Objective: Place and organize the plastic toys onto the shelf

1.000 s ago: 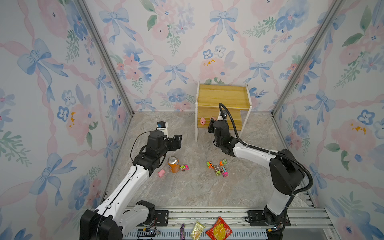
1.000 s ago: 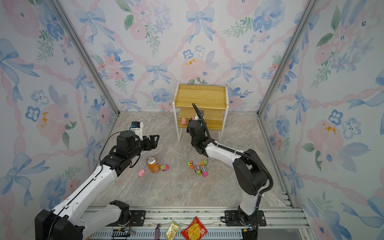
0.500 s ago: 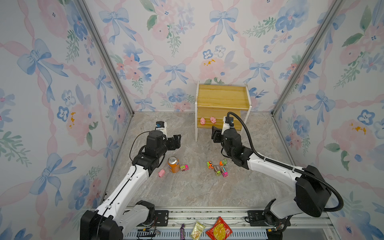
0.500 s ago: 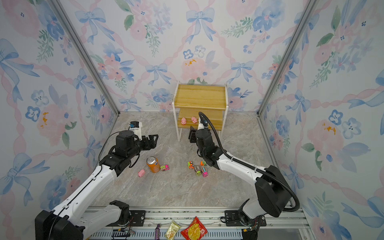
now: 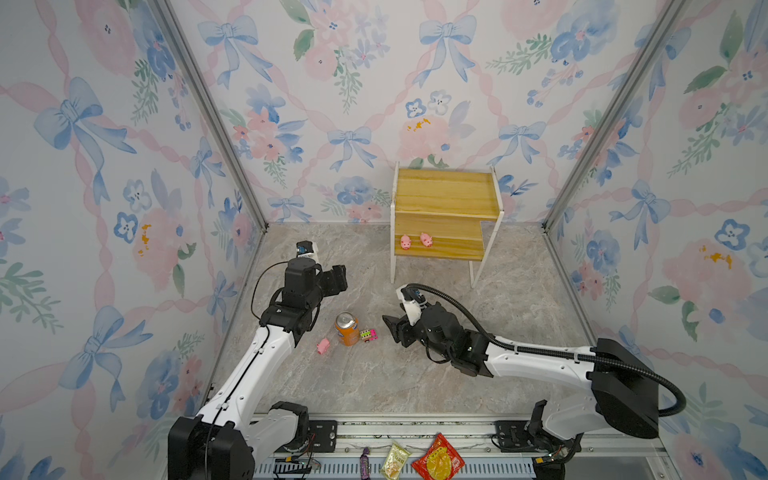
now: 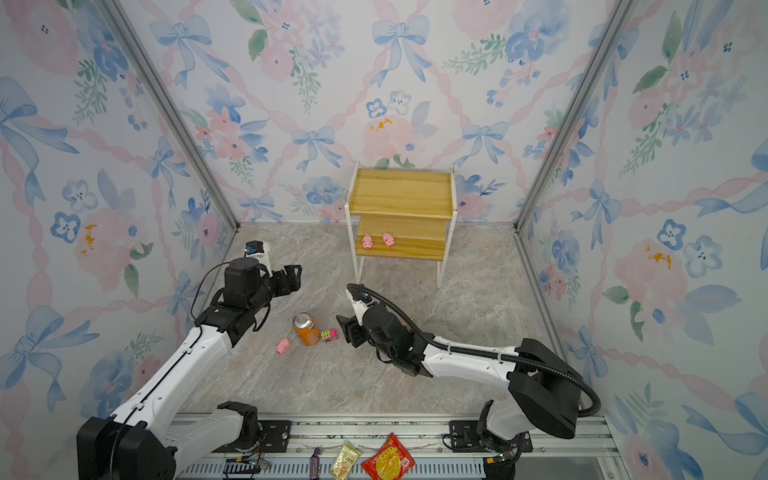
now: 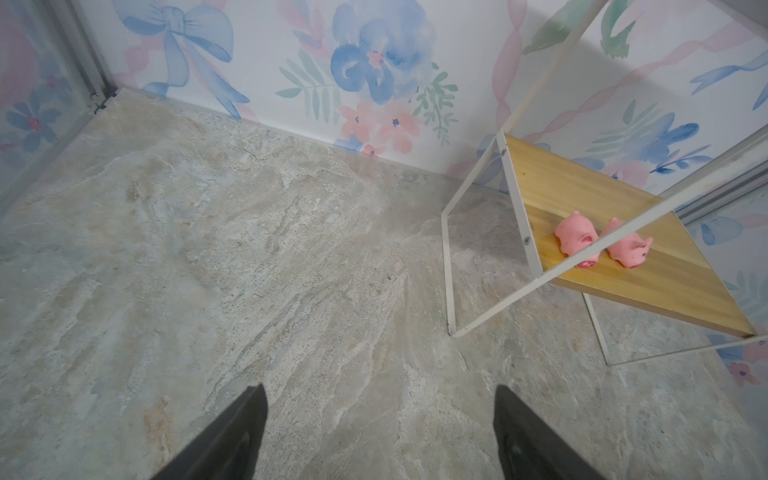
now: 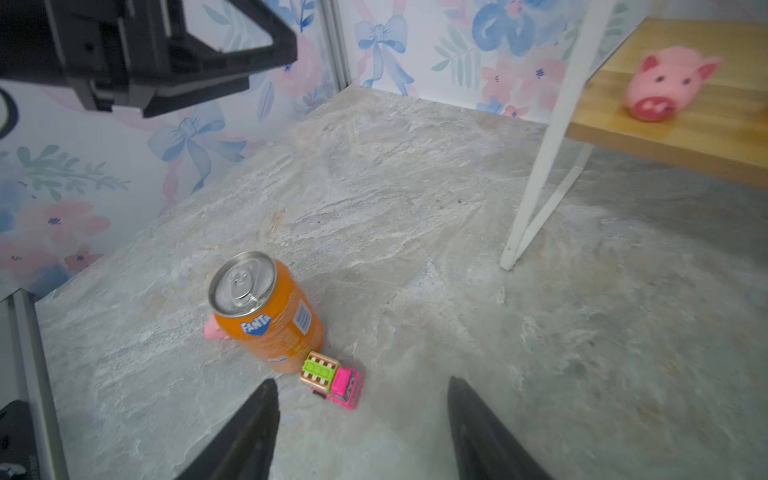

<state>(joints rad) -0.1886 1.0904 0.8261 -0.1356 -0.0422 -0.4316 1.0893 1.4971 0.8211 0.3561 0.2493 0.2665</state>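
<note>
The left end effector (image 5: 338, 278) and right end effector (image 5: 392, 328) gape empty over the veined stone-look bench (image 5: 374, 382), where a blocky truck (image 5: 368, 335) and rounded pink pig (image 5: 323, 345) flank the can (image 5: 346, 329), while two pigs (image 5: 405, 242) sit on the lower wooden board of the shelf (image 5: 446, 195).

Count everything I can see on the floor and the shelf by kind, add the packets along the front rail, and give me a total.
Pink pigs: 3
Toy trucks: 1 in view
Orange soda cans: 1
Packets: 3
Shelves: 1
Total: 9
</note>
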